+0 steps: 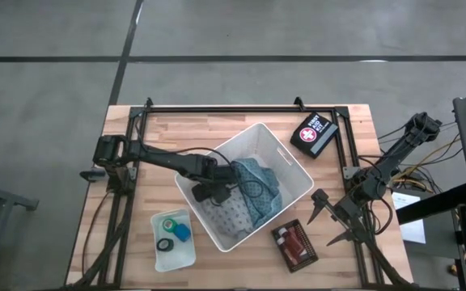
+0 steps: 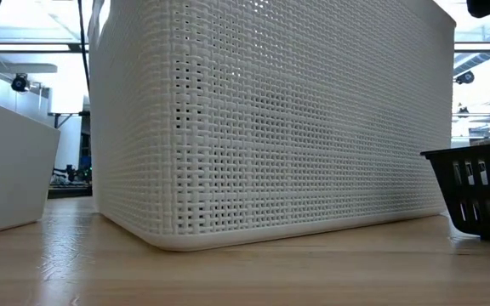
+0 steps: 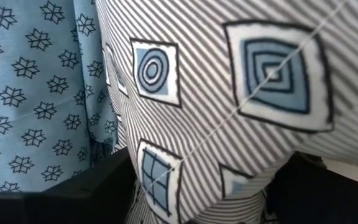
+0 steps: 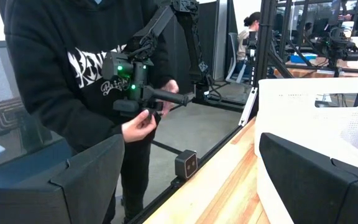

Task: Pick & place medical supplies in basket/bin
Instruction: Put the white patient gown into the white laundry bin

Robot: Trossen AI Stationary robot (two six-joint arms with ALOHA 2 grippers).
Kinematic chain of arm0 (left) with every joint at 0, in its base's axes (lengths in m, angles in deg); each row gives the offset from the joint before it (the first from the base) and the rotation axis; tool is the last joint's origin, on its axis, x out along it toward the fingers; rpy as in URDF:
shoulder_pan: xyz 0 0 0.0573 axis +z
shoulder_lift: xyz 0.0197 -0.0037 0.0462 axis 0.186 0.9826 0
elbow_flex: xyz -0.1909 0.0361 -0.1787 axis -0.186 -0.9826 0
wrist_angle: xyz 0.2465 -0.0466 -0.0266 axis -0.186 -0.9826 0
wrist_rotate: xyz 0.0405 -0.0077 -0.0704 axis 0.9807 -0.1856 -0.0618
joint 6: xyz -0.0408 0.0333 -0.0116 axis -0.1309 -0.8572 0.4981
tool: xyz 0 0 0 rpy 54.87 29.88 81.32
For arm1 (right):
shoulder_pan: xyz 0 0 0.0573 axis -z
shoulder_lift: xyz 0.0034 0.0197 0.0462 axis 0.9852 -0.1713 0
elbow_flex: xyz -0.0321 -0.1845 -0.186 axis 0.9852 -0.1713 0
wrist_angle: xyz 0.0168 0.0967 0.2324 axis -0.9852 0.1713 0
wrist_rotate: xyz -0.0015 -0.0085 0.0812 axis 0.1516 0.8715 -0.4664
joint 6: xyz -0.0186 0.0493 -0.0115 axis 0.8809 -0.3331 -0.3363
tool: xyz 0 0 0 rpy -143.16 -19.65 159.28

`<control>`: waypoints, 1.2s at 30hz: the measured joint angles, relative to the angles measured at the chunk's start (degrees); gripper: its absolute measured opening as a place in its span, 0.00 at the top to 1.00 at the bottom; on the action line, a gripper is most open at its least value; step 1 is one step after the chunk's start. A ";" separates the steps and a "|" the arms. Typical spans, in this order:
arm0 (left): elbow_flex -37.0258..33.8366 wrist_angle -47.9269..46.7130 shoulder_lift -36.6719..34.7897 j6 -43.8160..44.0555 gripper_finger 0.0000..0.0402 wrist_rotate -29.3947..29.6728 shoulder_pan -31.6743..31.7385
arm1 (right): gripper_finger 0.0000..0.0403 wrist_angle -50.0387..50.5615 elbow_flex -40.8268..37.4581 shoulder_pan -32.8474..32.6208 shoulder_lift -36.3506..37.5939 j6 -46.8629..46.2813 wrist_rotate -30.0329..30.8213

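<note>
In your left wrist view, striped patterned cloth (image 3: 241, 106) fills the frame against the dark fingers (image 3: 86, 193). From above, your left hand (image 1: 211, 191) sits inside the white bin (image 1: 291, 164), fingers parted over the cloths; whether it grips them, you cannot tell. The bin lies mid-desk (image 1: 136, 137), long axis diagonal. Your right hand (image 1: 336, 222) waits wide open, empty, beside the bin.

- Left arm stretches from the table's left edge toward the middle, its hand (image 1: 211, 192) pointed downward, fingers parted.
- Right arm is folded at the table's right edge; its hand (image 1: 330, 222) points sideways well above the table with both fingers (image 1: 317, 208) spread wide, holding nothing.
</note>
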 joint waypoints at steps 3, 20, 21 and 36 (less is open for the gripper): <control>0.00 0.29 0.00 -0.34 0.23 0.00 0.02 | 0.09 -0.02 0.00 0.01 0.00 0.00 0.00; 0.05 1.58 0.00 2.78 0.08 -0.62 0.13 | 0.09 -0.01 0.00 0.01 0.00 0.00 0.00; 0.12 1.62 0.01 2.78 0.05 -0.62 0.13 | 0.09 0.00 0.00 0.01 0.00 0.00 -0.01; 2.94 2.09 -0.75 2.78 0.01 3.14 0.13 | 0.09 -0.02 0.00 0.02 0.01 0.00 0.00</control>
